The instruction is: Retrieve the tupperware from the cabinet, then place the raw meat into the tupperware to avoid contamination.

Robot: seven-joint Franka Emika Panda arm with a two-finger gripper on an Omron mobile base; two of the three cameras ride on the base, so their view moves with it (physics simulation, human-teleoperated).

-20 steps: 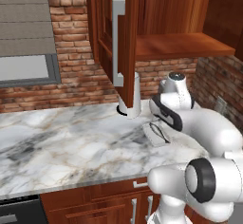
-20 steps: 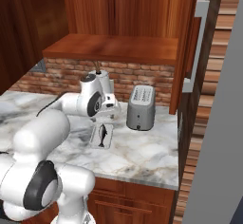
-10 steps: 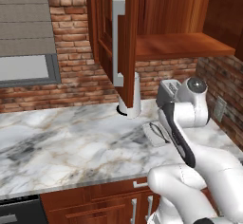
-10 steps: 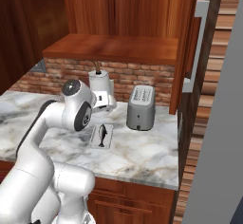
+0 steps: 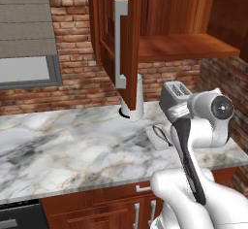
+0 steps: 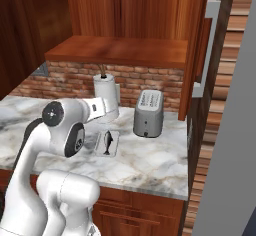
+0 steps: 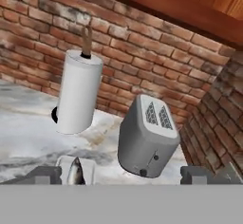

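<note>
Arm drawn back and up
The arm has folded toward the base, its hand lifted off the surface, away from the tupperware.

A red brick wall backs the white-and-grey marbled table. On the left hangs a window with a grey slatted blind. Red-brown lower cupboards with short silver handles sit beneath the table. The brick continues around the right corner.

Marble table bearing paper-towel roll, grey toaster, and tupperware holding a fish.
</note>
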